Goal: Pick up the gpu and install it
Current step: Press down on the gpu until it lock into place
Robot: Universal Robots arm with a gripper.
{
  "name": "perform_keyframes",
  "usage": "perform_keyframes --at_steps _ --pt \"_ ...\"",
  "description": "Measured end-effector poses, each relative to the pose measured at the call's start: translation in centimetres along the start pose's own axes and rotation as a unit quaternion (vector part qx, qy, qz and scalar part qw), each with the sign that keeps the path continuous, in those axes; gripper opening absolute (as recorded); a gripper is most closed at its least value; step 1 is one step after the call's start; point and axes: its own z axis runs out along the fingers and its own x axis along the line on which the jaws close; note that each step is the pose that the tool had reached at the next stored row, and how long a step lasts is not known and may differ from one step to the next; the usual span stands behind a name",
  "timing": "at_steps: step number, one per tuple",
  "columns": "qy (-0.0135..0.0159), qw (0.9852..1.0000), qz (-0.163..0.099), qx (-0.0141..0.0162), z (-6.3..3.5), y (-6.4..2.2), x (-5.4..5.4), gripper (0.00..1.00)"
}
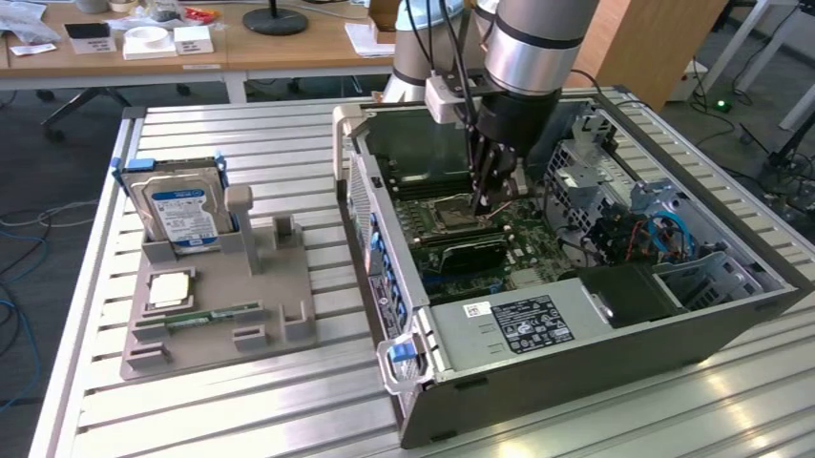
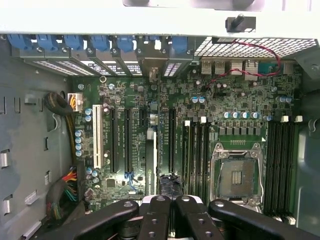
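Note:
The gpu (image 1: 463, 252) stands on edge in an expansion slot of the motherboard inside the open computer case (image 1: 382, 286). In the wrist view the gpu (image 2: 150, 160) shows edge-on, running from the rear brackets towards my fingertips. My gripper (image 1: 490, 208) hangs inside the case just above the card, near the CPU socket (image 2: 235, 175). Its fingers (image 2: 156, 212) are pressed together, shut, with nothing seen between them. Whether the tips touch the card I cannot tell.
A grey holder (image 1: 217, 329) at the exterior view's left carries a blue-labelled hard drive (image 1: 178, 212), a memory stick (image 1: 204, 315) and a square chip (image 1: 170, 287). The power supply (image 1: 535, 320), drive cage (image 1: 598, 186) and case walls hem in the motherboard.

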Motion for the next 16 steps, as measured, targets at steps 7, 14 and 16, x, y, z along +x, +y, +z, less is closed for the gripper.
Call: perform_keyframes --at_steps 7,14,16 --pt "0.0002 1.0 0.0 -0.0001 -0.01 -0.02 0.16 0.11" --pt "0.0001 1.0 0.0 -0.0001 0.42 -0.01 0.25 0.11" --pt "0.0002 1.0 0.0 -0.0001 0.47 0.01 0.27 0.11"
